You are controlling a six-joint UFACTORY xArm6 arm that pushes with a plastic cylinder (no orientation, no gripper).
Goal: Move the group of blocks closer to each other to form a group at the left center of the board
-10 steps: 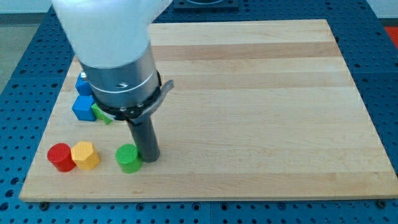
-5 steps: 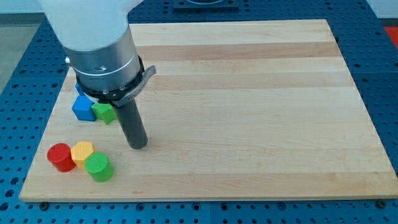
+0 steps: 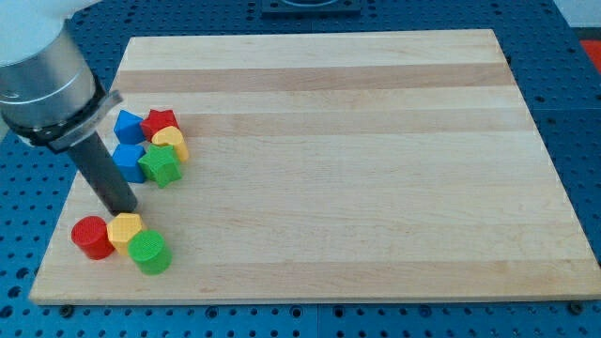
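Note:
My tip [image 3: 122,207] rests on the board just above the yellow hexagonal block [image 3: 124,231], between the two clusters at the view's left. The lower cluster is a red cylinder [image 3: 91,237], the yellow hexagon and a green cylinder [image 3: 149,252], touching in a row. The upper cluster holds a blue block [image 3: 129,125], a second blue block [image 3: 130,161], a red star [image 3: 161,122], a yellow block [image 3: 172,142] and a green star [image 3: 161,165], packed together.
The wooden board [image 3: 357,169] lies on a blue perforated table [image 3: 28,188]. The arm's grey body [image 3: 42,84] hangs over the board's left edge, above the view's left side.
The green cylinder was pushed left to the yellow hexagon. The arm then swung left, uncovering the upper cluster; my tip now stands just above the yellow hexagon.

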